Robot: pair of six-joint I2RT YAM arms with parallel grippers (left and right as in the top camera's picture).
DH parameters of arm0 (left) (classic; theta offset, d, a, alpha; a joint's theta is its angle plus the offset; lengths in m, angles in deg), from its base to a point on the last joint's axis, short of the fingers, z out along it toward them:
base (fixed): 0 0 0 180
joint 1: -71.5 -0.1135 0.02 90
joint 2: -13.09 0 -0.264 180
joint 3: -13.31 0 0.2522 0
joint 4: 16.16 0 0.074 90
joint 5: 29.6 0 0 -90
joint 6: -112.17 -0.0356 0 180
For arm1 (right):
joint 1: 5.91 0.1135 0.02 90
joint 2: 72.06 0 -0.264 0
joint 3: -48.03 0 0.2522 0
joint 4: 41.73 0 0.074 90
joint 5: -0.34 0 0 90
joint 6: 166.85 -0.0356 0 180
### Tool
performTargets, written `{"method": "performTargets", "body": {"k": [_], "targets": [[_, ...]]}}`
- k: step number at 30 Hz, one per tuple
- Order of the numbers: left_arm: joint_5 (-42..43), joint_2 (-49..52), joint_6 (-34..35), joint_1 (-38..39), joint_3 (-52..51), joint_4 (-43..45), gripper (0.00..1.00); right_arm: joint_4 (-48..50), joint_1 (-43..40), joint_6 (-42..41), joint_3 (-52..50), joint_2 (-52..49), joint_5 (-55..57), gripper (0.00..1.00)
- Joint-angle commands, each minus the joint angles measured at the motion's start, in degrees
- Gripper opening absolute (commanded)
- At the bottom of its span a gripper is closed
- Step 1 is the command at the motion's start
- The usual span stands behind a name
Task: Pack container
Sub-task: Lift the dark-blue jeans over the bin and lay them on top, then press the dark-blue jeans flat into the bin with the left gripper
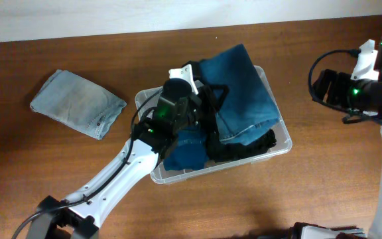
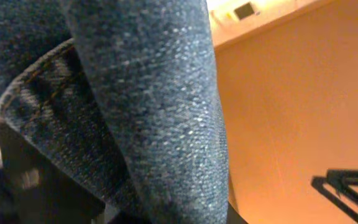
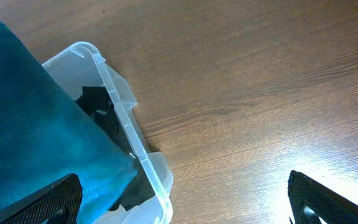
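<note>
where the left tool [image 1: 208,99] hangs, the container [image 1: 284,147] lies directly beneath.

place: robotics lab | cues: left arm [image 1: 121,169], right arm [image 1: 363,89], wooden table [image 1: 45,172]

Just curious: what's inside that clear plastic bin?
Dark blue jeans are held above the container by the left gripper, over a black garment inside. The clothes cover its base, so anything beneath is hidden.

Your clear container [image 1: 282,145] sat upright mid-table. You saw blue denim [image 1: 241,86] and dark cloth [image 1: 244,149] filling it, denim overhanging the far rim.
</note>
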Motion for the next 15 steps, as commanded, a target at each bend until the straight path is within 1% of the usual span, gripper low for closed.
{"method": "performTargets", "body": {"k": [1,4,6,9,15], "targets": [[4.0,-1.1,3.0,0.8,3.0,-1.2,0.0,0.0,-0.3,-0.2,0.2,-1.0,0.5,0.99],[4.0,-0.9,1.9,2.0,3.0,-4.1,0.0,-0.1,-0.3,-0.2,0.2,-1.0,0.5,0.98],[4.0,-0.7,-0.2,2.7,3.0,-5.4,0.01,-0.1,-0.3,-0.2,0.2,-1.0,0.6,0.98],[4.0,0.3,-0.7,3.3,3.0,-6.8,0.0,-0.3,-0.3,-0.2,0.2,-1.0,0.6,0.98],[5.0,4.3,-0.7,3.3,3.0,-6.4,0.01,-0.9,-0.3,-0.2,0.2,-1.0,2.7,0.99]]}}
